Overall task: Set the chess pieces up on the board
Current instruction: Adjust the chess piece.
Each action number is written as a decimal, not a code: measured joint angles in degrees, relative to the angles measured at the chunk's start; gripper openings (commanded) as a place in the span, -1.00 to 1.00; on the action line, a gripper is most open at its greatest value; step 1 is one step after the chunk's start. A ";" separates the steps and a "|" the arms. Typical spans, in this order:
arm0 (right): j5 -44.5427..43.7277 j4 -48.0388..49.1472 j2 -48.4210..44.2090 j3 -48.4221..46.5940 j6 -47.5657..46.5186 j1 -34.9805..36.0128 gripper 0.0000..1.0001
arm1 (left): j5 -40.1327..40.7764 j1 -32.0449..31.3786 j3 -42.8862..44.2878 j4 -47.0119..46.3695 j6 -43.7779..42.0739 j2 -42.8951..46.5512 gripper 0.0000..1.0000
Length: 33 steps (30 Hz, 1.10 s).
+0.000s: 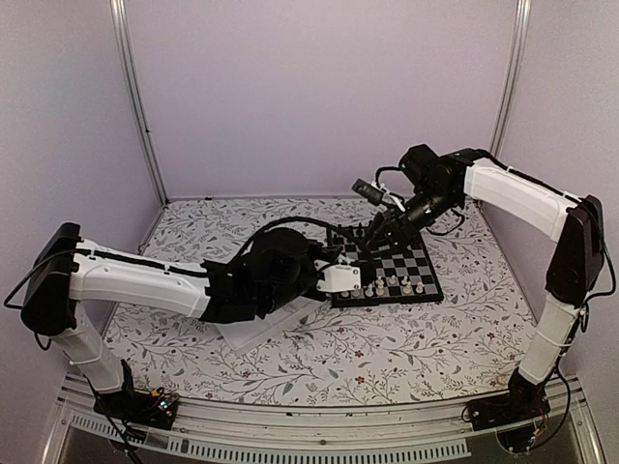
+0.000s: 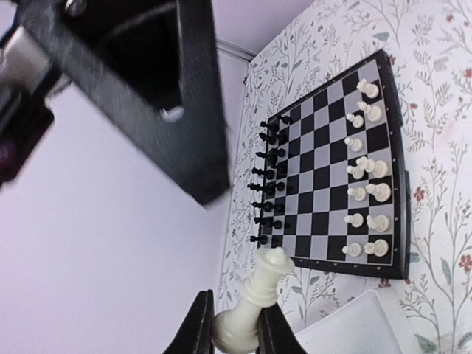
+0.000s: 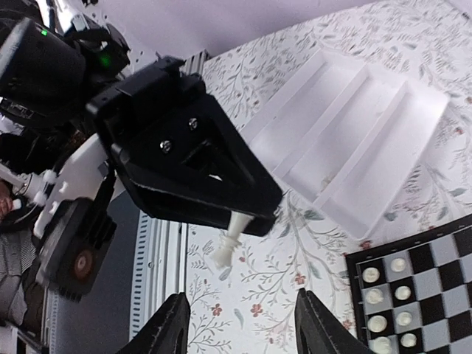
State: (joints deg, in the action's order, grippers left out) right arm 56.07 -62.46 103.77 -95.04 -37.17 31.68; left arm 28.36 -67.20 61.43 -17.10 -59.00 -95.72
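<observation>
- Gripping a white piece (image 2: 259,299) by its base, the left end effector (image 2: 237,335) has both fingers pressed against it. The crowned top sticks out past the fingertips.
- The long axis of that piece runs roughly along the fingers, leaning a little, with the crown pointing toward the board (image 2: 317,177).
- The right end effector (image 3: 245,328) has its fingers spread wide with nothing between them. It faces the held piece from close by, without touching it.
- The board lies on the bench (image 1: 319,358), directly ahead of the left end effector.
- White pieces (image 2: 365,193) stand in two rows along the board edge nearer the arm bases. Black pieces (image 2: 267,177) line the far edge, and the middle squares are bare.
- Judgement: the left arm is nearer the white rows, while the right hangs by the black side. Placing still falls to the right arm, which must take the piece and bring it base-down over a vacant square.
- Which vacant square is meant cannot be told.
- A white tray (image 3: 354,140) lies beside the board.
</observation>
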 measured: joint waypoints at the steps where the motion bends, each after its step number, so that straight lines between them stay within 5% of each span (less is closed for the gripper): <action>1: 0.50 -0.39 -0.70 -1.14 -0.26 -1.68 0.06 | -1.46 0.72 0.07 1.01 3.26 0.66 -0.90; 7: 1.97 1.75 -5.11 -3.48 -1.49 -9.99 0.06 | -13.75 6.05 1.77 5.60 23.43 3.93 -0.89; 16: -2.25 12.31 -8.81 2.97 -1.40 -0.76 0.07 | -33.20 11.06 3.58 6.16 46.01 4.13 -0.88; 26: -4.96 15.61 -8.92 2.43 -1.29 4.44 -0.06 | -41.75 12.81 3.58 4.09 55.95 4.11 -0.87; 33: -5.70 17.66 -8.83 1.99 0.61 5.14 -0.55 | -43.34 13.00 3.58 4.00 57.59 4.11 -0.87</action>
State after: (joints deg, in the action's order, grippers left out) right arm 50.37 -44.80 94.94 -93.06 -36.56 36.82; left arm -14.98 -54.19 65.01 -13.10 -1.41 -91.61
